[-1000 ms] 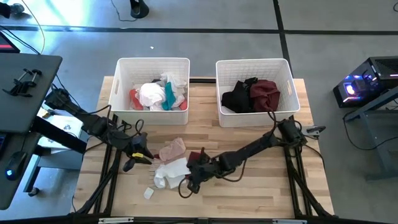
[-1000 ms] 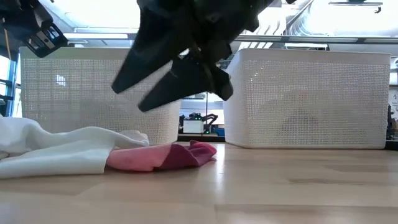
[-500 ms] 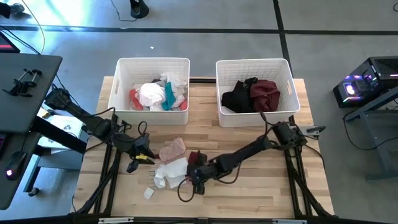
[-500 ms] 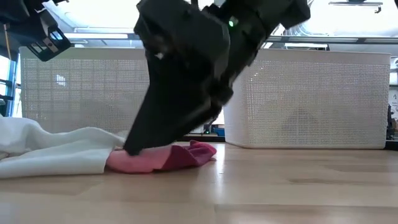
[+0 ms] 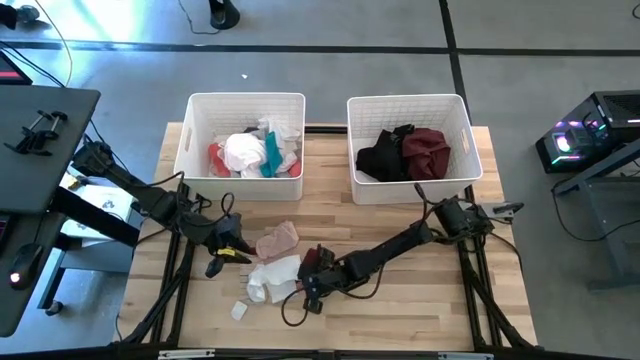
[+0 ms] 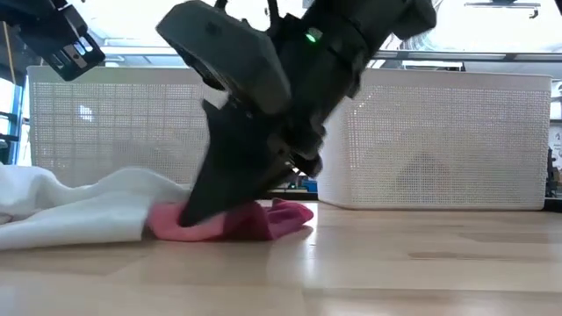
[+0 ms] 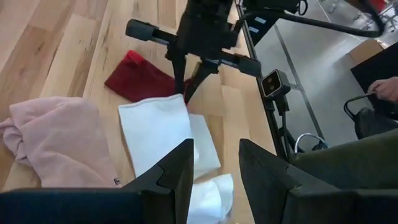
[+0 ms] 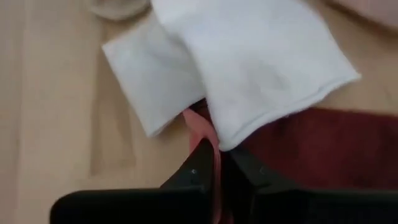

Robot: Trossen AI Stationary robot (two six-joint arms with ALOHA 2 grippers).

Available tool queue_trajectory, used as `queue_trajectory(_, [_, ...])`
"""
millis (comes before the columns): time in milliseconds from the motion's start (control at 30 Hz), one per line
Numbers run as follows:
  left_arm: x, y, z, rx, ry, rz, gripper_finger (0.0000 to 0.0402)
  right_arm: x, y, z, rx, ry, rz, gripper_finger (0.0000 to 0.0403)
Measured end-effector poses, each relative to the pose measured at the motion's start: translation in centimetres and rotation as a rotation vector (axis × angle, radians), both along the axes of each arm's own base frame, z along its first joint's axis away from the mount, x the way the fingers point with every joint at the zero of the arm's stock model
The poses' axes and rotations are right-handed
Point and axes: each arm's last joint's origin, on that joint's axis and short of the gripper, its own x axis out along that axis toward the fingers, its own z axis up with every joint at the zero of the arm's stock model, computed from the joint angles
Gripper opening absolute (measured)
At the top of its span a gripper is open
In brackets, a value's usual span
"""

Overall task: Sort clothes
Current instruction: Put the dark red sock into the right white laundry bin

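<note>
Clothes: the maroon garment point(image 7: 138, 79) lies pinched in the right tool point(image 7: 185, 94), beside the white cloth point(image 5: 277, 274); left tool point(image 5: 226, 252) waits half-open nearby.

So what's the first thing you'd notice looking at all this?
The right gripper pushed down on the table, pinching a maroon cloth beside a white cloth. Behind stand two white baskets: the left basket holds light and bright clothes, the right basket dark ones. The left gripper hovers nearby.
</note>
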Motion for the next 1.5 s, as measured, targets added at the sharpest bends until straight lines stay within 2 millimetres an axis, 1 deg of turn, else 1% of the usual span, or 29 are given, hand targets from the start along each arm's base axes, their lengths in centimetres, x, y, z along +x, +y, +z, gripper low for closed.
queue_trajectory(100, [0.1, -0.1, 0.2, -0.009, -0.018, 0.0, 0.0115, 0.5, 0.4, 2.2, -0.029, -0.033, -0.011, 0.0017])
queue_trajectory(167, [0.2, -0.1, 0.3, -0.017, -0.034, 0.001, 0.0115, 0.6, 0.6, 4.2, -0.051, -0.055, -0.01, 0.0009])
queue_trajectory(300, [0.3, -0.2, 0.6, 0.001, -0.084, -0.013, 0.0115, 0.4, 0.8, 6.9, -0.112, -0.033, -0.015, 0.0007])
queue_trajectory(433, [0.5, -0.2, 1.0, 0.07, -0.161, -0.048, 0.0115, 0.3, 1.0, 9.8, -0.151, -0.002, -0.002, 0.0005])
queue_trajectory(600, [0.9, -0.4, 2.0, 0.142, -0.302, -0.105, 0.0115, 0.3, 0.8, 14.0, -0.207, -0.022, -0.02, 0.0005])
queue_trajectory(700, [1.1, -0.6, 2.8, 0.218, -0.425, -0.145, 0.0115, 0.6, 0.6, 17.0, -0.247, -0.113, -0.033, 0.0004])
queue_trajectory(767, [1.2, -0.5, 3.3, 0.254, -0.496, -0.147, 0.0119, 0.8, 0.3, 18.6, -0.276, -0.168, -0.045, 0.0004])
queue_trajectory(833, [1.4, -0.4, 3.6, 0.285, -0.537, -0.125, 0.0129, 1.2, -0.1, 19.7, -0.299, -0.215, -0.048, 0.0004])
queue_trajectory(933, [1.9, -0.1, 3.7, 0.308, -0.545, -0.074, 0.0152, 1.6, -0.7, 21.2, -0.311, -0.279, -0.043, 0.0004])
queue_trajectory(1033, [2.5, 0.1, 3.5, 0.319, -0.542, -0.033, 0.0174, 1.9, -1.1, 22.1, -0.326, -0.331, -0.034, 0.0004])
queue_trajectory(1100, [2.8, 0.2, 3.3, 0.312, -0.527, -0.009, 0.0184, 1.8, -1.3, 22.8, -0.372, -0.331, -0.054, 0.0004])
queue_trajectory(1167, [2.9, 0.2, 3.4, 0.29, -0.533, 0.009, 0.0189, 0.9, -1.6, 23.9, -0.448, -0.315, -0.15, 0.0003])
queue_trajectory(1233, [2.9, 0.2, 3.6, 0.26, -0.536, 0.022, 0.019, -1.2, -2.2, 25.8, -0.49, -0.339, -0.276, 0.0002])
queue_trajectory(1267, [2.8, 0.2, 3.7, 0.248, -0.537, 0.026, 0.0189, -2.6, -2.6, 26.9, -0.495, -0.345, -0.332, 0.0002])
queue_trajectory(1367, [2.8, 0.3, 3.7, 0.245, -0.539, 0.038, 0.0185, -7.2, -4.8, 30.4, -0.48, -0.336, -0.468, 0.0002])
queue_trajectory(1433, [2.8, 0.3, 3.7, 0.261, -0.537, 0.046, 0.0182, -10.0, -6.8, 31.9, -0.5, -0.311, -0.554, 0.0002])
queue_trajectory(1500, [2.8, 0.4, 3.7, 0.275, -0.538, 0.057, 0.018, -12.3, -9.2, 32.9, -0.515, -0.271, -0.637, 0.0001])
